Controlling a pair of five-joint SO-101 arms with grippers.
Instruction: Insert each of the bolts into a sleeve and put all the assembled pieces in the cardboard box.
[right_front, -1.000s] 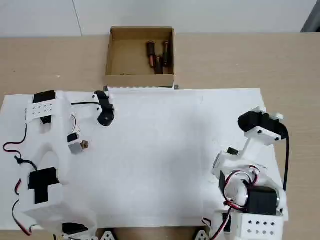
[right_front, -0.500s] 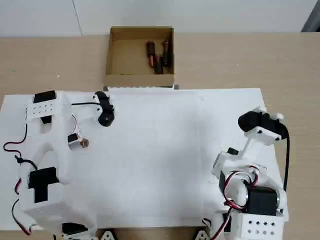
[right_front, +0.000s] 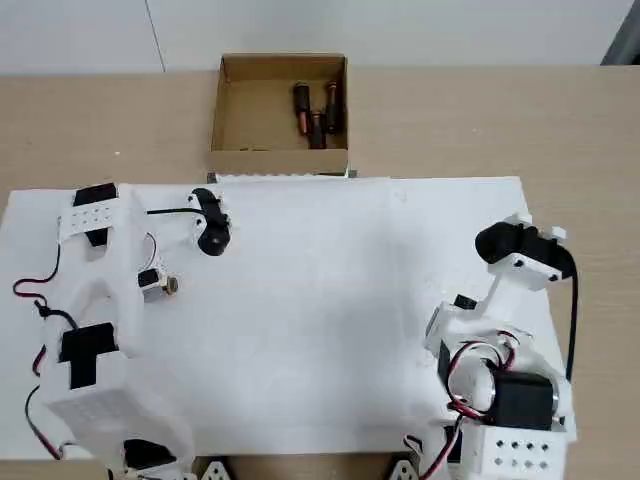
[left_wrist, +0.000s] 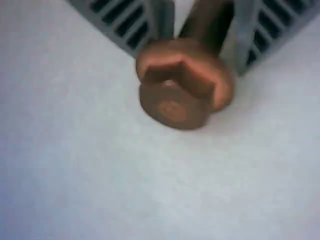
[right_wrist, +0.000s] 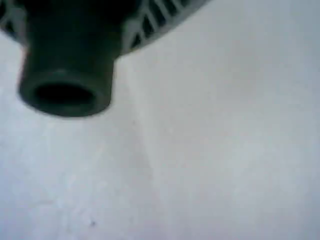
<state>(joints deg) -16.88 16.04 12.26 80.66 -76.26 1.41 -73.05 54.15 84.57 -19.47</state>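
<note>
The left hand (left_wrist: 200, 25), clamped on the bolt (left_wrist: 182, 90) by its shank, is edging slightly toward the far edge of the desk (right_front: 450, 120) compared with a second ago. It is keeping to the left side, low over the white sheet (right_front: 330, 300). The right hand (right_wrist: 75, 22) is staying put near the right edge, gripping the black sleeve (right_wrist: 65, 75). Bolt and sleeve are sitting well apart, so joining them looks to be only now getting under way. Three assembled pieces (right_front: 318, 112) are already lying in the cardboard box (right_front: 280, 158) by the far edge.
</note>
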